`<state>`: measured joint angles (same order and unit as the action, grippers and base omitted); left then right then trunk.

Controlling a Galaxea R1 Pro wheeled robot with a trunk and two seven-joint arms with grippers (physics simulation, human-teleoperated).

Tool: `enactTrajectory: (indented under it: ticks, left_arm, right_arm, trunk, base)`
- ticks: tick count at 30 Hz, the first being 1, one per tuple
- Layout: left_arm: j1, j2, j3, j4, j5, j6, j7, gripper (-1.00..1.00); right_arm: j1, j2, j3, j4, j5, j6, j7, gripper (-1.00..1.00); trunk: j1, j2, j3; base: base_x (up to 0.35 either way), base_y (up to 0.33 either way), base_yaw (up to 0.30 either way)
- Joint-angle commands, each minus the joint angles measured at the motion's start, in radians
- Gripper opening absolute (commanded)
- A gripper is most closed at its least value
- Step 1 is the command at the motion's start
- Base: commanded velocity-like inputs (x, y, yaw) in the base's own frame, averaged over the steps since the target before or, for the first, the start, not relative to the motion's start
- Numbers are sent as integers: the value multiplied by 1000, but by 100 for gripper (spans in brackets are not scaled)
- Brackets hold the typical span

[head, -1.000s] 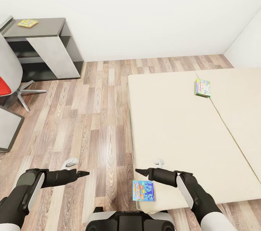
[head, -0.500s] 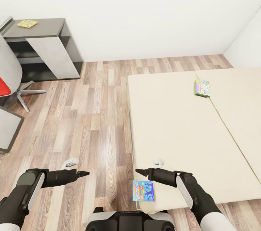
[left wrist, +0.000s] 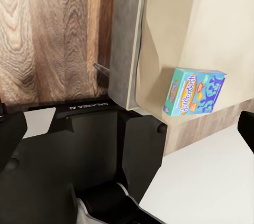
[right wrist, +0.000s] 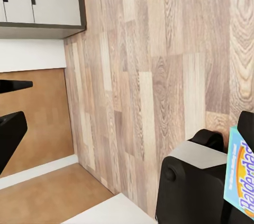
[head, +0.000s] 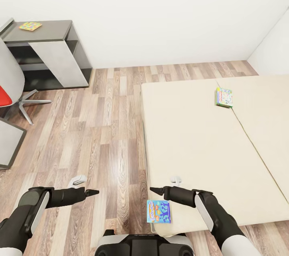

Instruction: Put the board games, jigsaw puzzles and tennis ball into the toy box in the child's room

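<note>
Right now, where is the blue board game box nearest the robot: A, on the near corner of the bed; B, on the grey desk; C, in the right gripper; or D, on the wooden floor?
A: the blue board game box lies flat on the bed at its near corner, just below the right gripper.

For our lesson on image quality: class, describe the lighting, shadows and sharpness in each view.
Head view: even, soft light, faint shadows, sharp across the bed. Left wrist view: blue board game readable, slightly soft. Right wrist view: wooden floor grain crisp; nearby dark robot parts blurrier.

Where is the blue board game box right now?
In the head view, the blue board game box lies on the bed's near corner, just below the right gripper.
</note>
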<state>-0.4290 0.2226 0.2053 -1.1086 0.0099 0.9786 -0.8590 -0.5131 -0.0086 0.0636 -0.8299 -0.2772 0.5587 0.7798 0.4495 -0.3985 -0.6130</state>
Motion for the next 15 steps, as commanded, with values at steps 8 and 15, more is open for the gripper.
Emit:
enactTrajectory:
  ticks: [8, 15]
  left_arm:
    - [0, 0, 2, 0, 1, 8, -5, 100]
    - [0, 0, 2, 0, 1, 8, -7, 100]
  right_arm:
    - [0, 0, 2, 5, -8, 7, -2, 100]
    - [0, 3, 2, 6, -8, 7, -2, 100]
  trunk:
    - [1, -2, -1]
    - [1, -2, -1]
  base:
    - [0, 0, 0]
    - [0, 45, 0]
